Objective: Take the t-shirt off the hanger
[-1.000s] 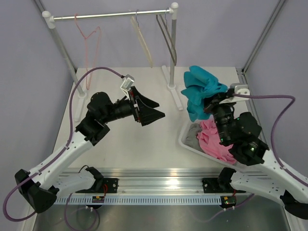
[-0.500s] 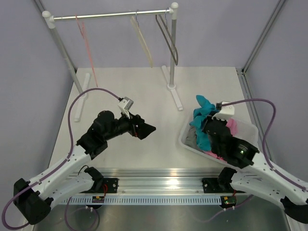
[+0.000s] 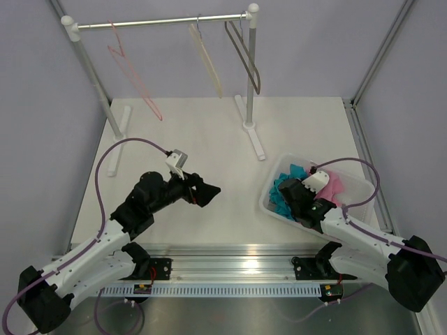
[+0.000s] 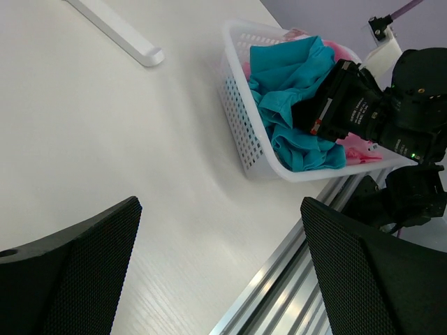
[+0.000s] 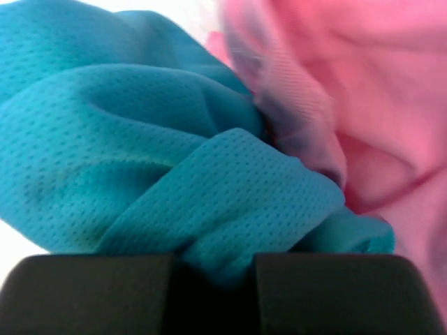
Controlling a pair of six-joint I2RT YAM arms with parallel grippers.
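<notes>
Though unclear from above, the right claw pinches the t-shirt in its wrist view; the left claw gapes.

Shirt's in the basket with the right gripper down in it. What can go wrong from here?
1. The t-shirt is bunched in the right gripper. If that arm lifts without opening fully, the cloth will likely drag back out of the basket.
2. The hanger hangs skewed on the rail, so its hook might slip off.

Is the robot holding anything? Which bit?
The right tool pinches a bunched fold of the teal t-shirt; the left tool is open, holding nothing.
</notes>
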